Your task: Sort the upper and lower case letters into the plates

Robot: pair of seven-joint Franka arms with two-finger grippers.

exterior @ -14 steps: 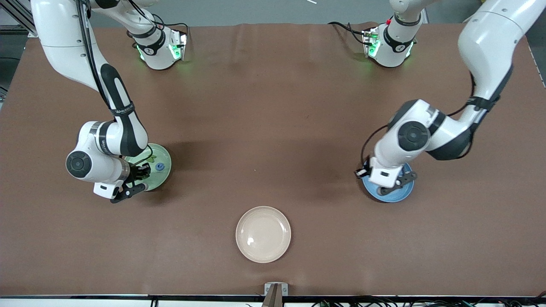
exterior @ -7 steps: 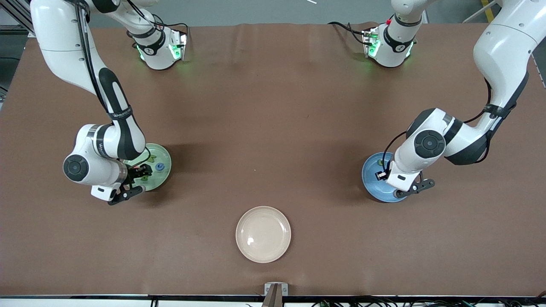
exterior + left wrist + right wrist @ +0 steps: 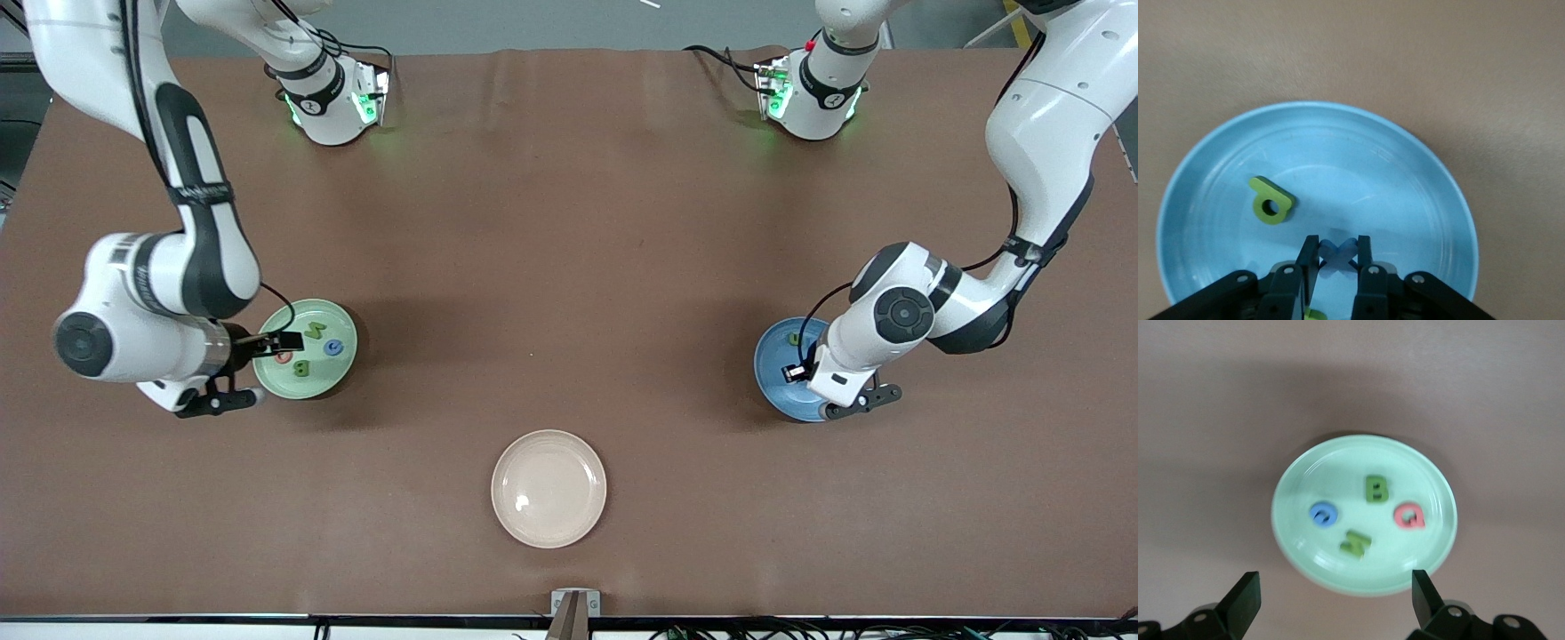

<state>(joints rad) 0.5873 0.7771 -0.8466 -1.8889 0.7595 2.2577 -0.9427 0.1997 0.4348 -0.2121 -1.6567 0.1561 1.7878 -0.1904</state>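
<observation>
**Arm and tool status**

Left tool (image 3: 1333,263): fingers closed on a blue letter x, pointing down, low over the blue plate (image 3: 1418,173). Right tool (image 3: 1335,600): fingers spread wide, hanging above the green plate (image 3: 1305,480). Both forearms bent down from raised elbows.

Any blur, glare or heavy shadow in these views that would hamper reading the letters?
Right wrist view: soft with motion blur, the four letters on the pale green plate smeared. Left wrist view: sharp, the green letter crisp on the blue plate. Front view: even light, soft arm shadows beside both plates, a small glare spot on the cream plate.
</observation>
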